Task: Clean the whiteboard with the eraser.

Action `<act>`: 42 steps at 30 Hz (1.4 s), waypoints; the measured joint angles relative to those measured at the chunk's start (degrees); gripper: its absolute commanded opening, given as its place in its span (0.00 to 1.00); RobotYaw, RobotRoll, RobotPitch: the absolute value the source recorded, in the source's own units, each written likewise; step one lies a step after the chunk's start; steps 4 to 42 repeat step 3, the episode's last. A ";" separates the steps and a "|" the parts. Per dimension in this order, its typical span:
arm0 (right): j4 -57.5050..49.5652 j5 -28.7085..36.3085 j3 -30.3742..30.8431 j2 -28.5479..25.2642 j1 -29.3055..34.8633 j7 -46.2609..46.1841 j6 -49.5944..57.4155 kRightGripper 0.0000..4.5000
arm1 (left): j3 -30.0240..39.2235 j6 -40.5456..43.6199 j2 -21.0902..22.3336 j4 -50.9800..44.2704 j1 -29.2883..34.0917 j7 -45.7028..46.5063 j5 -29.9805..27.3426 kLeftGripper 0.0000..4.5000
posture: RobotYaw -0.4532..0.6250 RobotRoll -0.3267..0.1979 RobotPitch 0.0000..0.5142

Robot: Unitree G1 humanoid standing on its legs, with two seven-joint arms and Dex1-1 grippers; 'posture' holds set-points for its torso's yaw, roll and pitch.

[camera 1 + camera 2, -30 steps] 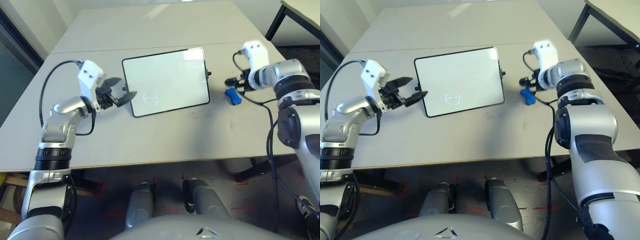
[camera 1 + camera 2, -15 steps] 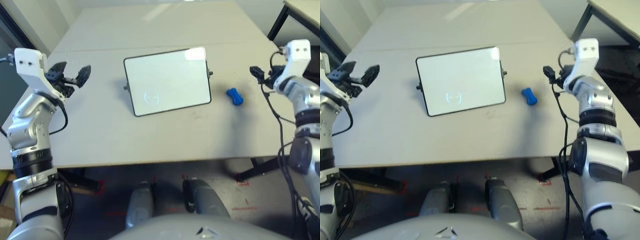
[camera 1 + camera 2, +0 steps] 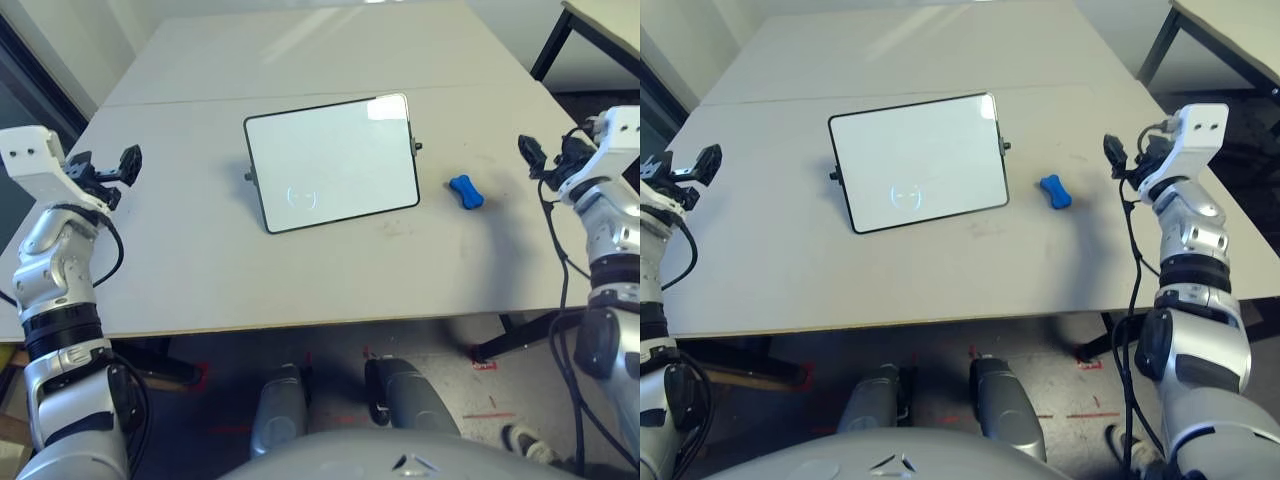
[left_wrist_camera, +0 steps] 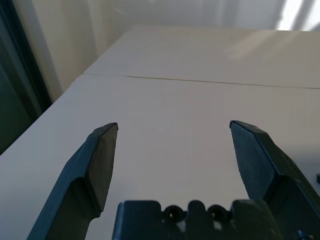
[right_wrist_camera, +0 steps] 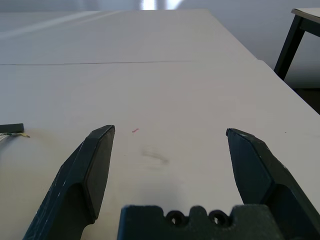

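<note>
Pale and broad, the table point(image 3: 340, 270) has a seam running across it and a streak of light near its far edge. On it lies the whiteboard point(image 3: 333, 165), black-framed, slightly askew, with a faint bluish ring mark toward its near left corner and a knob on each side. The eraser point(image 3: 466, 191), blue and bone-shaped, lies on the table near the whiteboard's right edge, touching neither the board nor a gripper. Farther right, by the table's right edge, is the right gripper point(image 5: 170, 131), its fingers spread wide with nothing between them. Over the table's left part, the left gripper point(image 4: 173, 124) is likewise wide and empty. Beyond the far right corner stands another table point(image 3: 610, 25).
</note>
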 measured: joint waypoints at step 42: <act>-0.16 0.00 0.41 0.36 0.00 -0.04 -1.40 0.99 | 0.00 -0.67 0.00 0.66 0.09 0.07 0.00 1.00 | 0.42 0.62 0.14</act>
